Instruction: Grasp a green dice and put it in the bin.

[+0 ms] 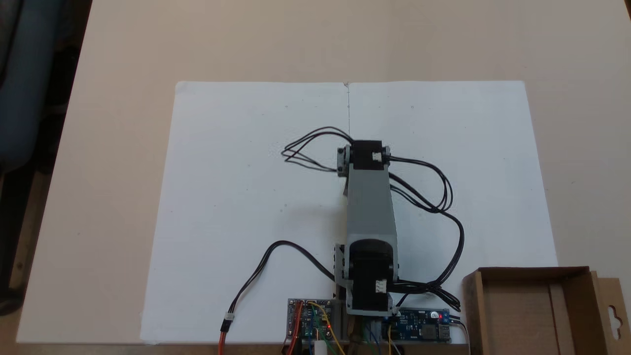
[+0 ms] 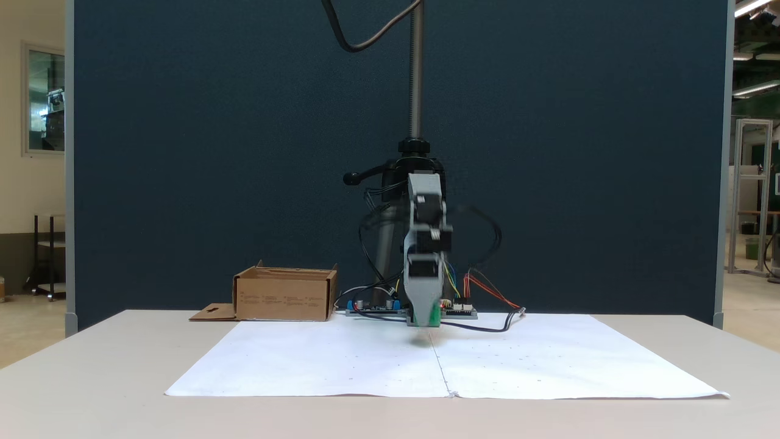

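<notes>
One Koch arm (image 1: 369, 212) is standing at the near edge of the table (image 1: 113, 148) in a fixed view from above, reaching out over white paper sheets (image 1: 236, 197).

Gripper (image 2: 426, 320): it is pointing down and hanging just above the paper in a fixed view from the front, blurred; its fingers are pinching the green dice (image 2: 434, 314), of which a green patch is showing at the tip.

Bin (image 2: 284, 294): the brown cardboard box is sitting on the table beside the paper, left of the arm's base in the front view and at the lower right corner from above, well apart from the gripper; its flap with the hang-hole is lying flat on its outer side.

Circuit boards (image 1: 310, 318) and black cables (image 1: 443, 197): they are lying around the arm's base.
</notes>
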Robot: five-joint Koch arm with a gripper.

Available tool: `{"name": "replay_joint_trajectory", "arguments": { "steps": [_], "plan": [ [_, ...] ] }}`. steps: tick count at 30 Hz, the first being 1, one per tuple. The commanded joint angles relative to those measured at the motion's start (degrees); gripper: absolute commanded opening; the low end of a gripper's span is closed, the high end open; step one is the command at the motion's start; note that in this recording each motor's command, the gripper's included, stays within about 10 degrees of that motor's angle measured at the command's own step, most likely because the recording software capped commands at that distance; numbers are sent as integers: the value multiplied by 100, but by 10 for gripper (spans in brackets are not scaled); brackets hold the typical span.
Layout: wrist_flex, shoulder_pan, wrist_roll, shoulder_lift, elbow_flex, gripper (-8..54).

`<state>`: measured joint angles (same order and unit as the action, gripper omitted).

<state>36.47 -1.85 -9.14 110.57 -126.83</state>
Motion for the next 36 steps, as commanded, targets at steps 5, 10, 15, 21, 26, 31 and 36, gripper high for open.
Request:
{"name": "replay_joint_trajectory", "arguments": {
  "steps": [5, 10, 15, 21, 26, 31, 36],
  "plan": [
    [1125, -1011, 396, -35, 2215, 119],
    [1354, -2637, 1143, -334, 3419, 119],
    [1345, -4790, 2239, -448, 3858, 119],
    [958, -7471, 3250, -721, 4192, 119],
    [562, -8851, 3832, -1169, 4236, 119],
    [404, -9563, 4008, -1758, 4236, 119],
    [229, -10002, 4087, -2522, 4236, 119]
  ]
}}
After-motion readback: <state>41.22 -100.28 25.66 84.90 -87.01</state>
